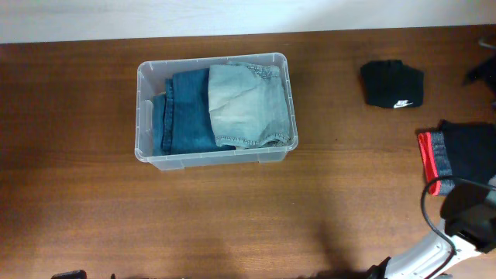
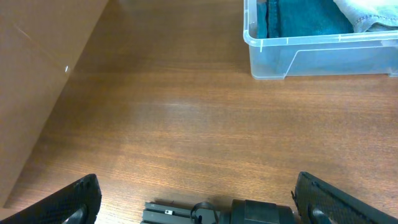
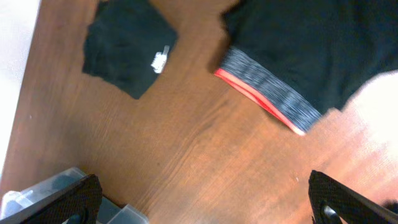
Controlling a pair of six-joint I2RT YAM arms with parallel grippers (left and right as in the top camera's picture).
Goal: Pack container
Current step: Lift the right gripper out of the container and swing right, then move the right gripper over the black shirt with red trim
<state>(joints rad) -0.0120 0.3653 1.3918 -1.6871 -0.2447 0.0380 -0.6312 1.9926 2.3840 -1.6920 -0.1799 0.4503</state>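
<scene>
container (image 1: pixel 217 159) judged light-ish, stiff but slick plastic, best gripped at rim. Soft jeans (image 1: pixel 186 112) packed inside. left gripper (image 2: pixel 199 200), right gripper (image 3: pixel 208 200) both spread wide, nothing held.

Table (image 1: pixel 232 217): mid-brown wood with a fine straight grain running along its length.
Container (image 1: pixel 147 151): clear, colourless plastic, faintly milky along the rim.
Folded jeans (image 1: pixel 186 112), toward the container's left end: deep blue denim, plain.
Folded denim (image 1: pixel 246 105), toward the container's right end: pale washed-out blue, fading to whitish across the middle, with a darker blue stitched hem.
Folded garment (image 1: pixel 391 84), near the table's far right corner: black, with a small white logo.
Second garment (image 1: pixel 465 143), at the table's right edge: black, with a grey heathered band edged in red.
</scene>
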